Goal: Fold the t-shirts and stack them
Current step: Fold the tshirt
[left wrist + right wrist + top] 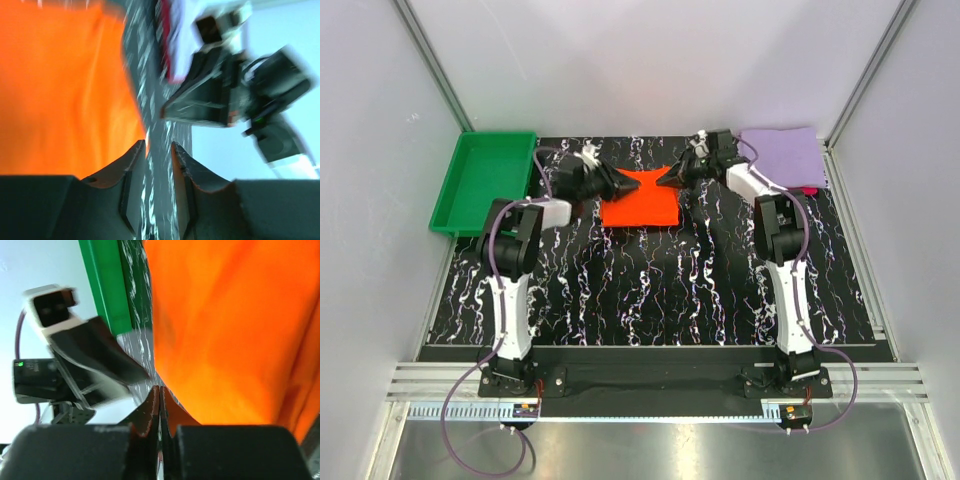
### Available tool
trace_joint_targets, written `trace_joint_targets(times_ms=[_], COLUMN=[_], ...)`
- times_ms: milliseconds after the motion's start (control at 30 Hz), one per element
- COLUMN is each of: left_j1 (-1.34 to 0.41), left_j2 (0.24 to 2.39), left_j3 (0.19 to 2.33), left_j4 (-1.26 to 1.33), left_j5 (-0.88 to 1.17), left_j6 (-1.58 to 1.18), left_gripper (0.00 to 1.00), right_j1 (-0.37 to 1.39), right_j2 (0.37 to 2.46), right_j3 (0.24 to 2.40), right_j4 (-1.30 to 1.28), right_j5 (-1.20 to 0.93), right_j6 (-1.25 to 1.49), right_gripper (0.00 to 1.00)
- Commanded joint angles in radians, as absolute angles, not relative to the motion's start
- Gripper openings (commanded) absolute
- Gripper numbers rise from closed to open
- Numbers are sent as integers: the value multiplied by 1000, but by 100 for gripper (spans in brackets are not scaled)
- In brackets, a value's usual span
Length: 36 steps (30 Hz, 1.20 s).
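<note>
Where orange-red t-shirt (640, 200) lies, black marbled table (650, 290)

Near half of the mat (650, 300) lies bare, open to reach. On the far side the tray (485, 180) blocks the left and the lavender shirt (782, 155) covers the right; left gripper (636, 186) and right gripper (659, 182) crowd tip to tip over the orange shirt (640, 208), little room between them

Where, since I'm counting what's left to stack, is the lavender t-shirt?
In the top view the lavender t-shirt lies flat at the far right corner of the table, right of the orange t-shirt, a sliver of crimson cloth at its near edge.
</note>
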<state>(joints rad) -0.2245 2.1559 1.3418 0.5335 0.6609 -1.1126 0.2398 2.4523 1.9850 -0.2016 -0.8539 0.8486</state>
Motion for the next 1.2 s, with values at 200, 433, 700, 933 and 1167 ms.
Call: trace_joint_targets(times_ms=[200, 433, 700, 933, 1167], left_j1=[-204, -187, -208, -412, -644], left_j2=[2187, 2103, 1931, 1827, 1850], left_j3=[1135, 1198, 1305, 1424, 1477], left_j4=[626, 392, -70, -390, -394], left_j5=[653, 675, 617, 196, 3], left_j6=[-1089, -890, -567, -230, -120], left_gripper=[29, 29, 37, 62, 73], right_j1=[253, 222, 213, 169, 123], right_j2=[2422, 2370, 2237, 2169, 2068], right_j3=[1704, 1687, 1808, 1867, 1867], right_j4=[-120, -222, -552, -771, -1061], right_j5=[-931, -874, -661, -475, -280], right_j6=[749, 649, 474, 531, 491], right_gripper=[0, 0, 19, 50, 84])
